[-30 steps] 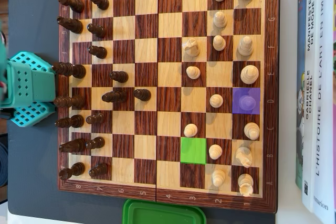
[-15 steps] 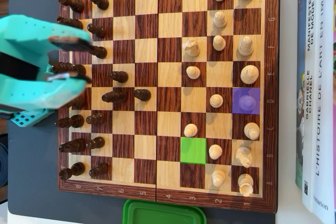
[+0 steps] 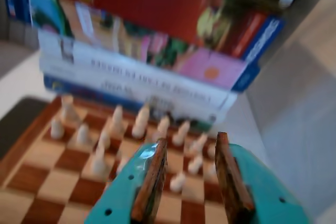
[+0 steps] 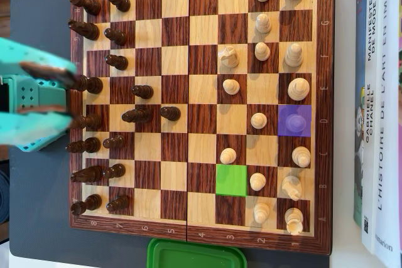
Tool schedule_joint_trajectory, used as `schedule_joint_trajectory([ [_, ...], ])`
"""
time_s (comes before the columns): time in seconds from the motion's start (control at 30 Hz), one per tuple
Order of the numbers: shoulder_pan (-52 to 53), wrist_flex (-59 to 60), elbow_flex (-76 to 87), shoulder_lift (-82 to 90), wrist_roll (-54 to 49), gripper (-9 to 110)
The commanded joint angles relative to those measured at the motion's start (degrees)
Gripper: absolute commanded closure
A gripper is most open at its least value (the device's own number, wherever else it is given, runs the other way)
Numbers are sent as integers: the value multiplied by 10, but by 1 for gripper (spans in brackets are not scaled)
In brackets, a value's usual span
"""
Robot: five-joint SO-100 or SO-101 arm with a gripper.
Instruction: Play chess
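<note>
Over chessboard (image 4: 188,230) left edge, overhead view: pincer (image 4: 59,89) released, empty.
Green sq (image 4: 231,180) & purple sq (image 4: 294,120) lit.

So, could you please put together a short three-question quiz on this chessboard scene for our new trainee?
1. True or false: in the overhead view the gripper is closed on a dark piece.
2. Which two coloured squares stand out on the chessboard?
A. red and blue
B. green and purple
C. yellow and orange
3. Fill in: in the overhead view the stack of books lies along the board's ____ edge.

Key
1. False: the jaws stand open, nothing between them, at the board's left edge over the dark pieces' side.
2. B: the green square and the purple square, only the green one empty, among the light pieces.
3. Right.
</note>
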Motion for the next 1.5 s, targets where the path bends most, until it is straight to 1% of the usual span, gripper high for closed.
schedule_joint_trajectory([
  [0.0, 4, 28, -76, -67, 0, 87],
  [0.4, 5, 29, -191, -403, 4, 87],
  [0.67, 7, 33, -372, -661, -1, 87],
  [0.73, 12, 50, -417, -715, 1, 87],
  [0.9, 51, 146, -544, -835, 4, 87],
  [1.07, 64, 195, -636, -938, 4, 87],
  [1.2, 58, 196, -689, -989, 5, 87],
  [1.47, 55, 195, -759, -1038, 5, 87],
])
